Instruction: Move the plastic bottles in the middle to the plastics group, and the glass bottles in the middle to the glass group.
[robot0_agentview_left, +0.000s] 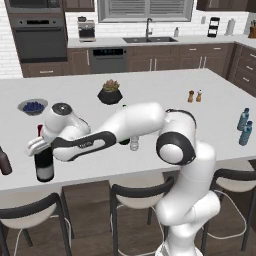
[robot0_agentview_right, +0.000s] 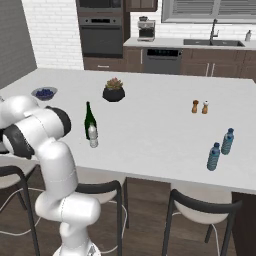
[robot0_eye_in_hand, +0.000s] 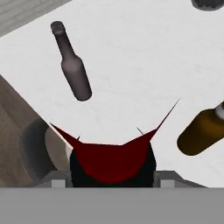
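Wine bottles first: we count two, both tall dark glass. One is a slim dark green wine bottle (robot0_agentview_right: 89, 120) standing mid-desk, and the other is a wider black wine bottle (robot0_agentview_left: 44, 167) with glossy red foil on its neck, upright near the front left edge of the white desk (robot0_agentview_left: 160, 90). We see the end effector (robot0_agentview_left: 37, 145) set about that red neck, its jaws part-way closed on it. In the hand view the foil cap sits right at the bottom, between where the fingers come up. One small clear plastic bottle (robot0_agentview_right: 93, 136), greyish-white and far shorter, stands just beside the green bottle on its near side. In the left base view the arm's white forearm crosses in front of this pair and hides most of the green bottle. We count two blue-tinted plastic bottles (robot0_agentview_right: 214, 156) (robot0_agentview_right: 227, 141), transparent and close together, well apart from the rest at the desk's right end. Close by the held bottle, the hand view shows a dark brown bottle (robot0_eye_in_hand: 72, 65) with a narrow neck and an amber beer bottle (robot0_eye_in_hand: 203, 131), each standing alone on the smooth desk. Further back we see a bowl of blueberries (robot0_agentview_left: 33, 106), a potted plant (robot0_agentview_left: 110, 92) in a dark faceted pot, and two small shakers (robot0_agentview_left: 190, 96) (robot0_agentview_left: 199, 95) side by side. Black-framed stools (robot0_agentview_left: 135, 192) line the near side below the desk's edge.
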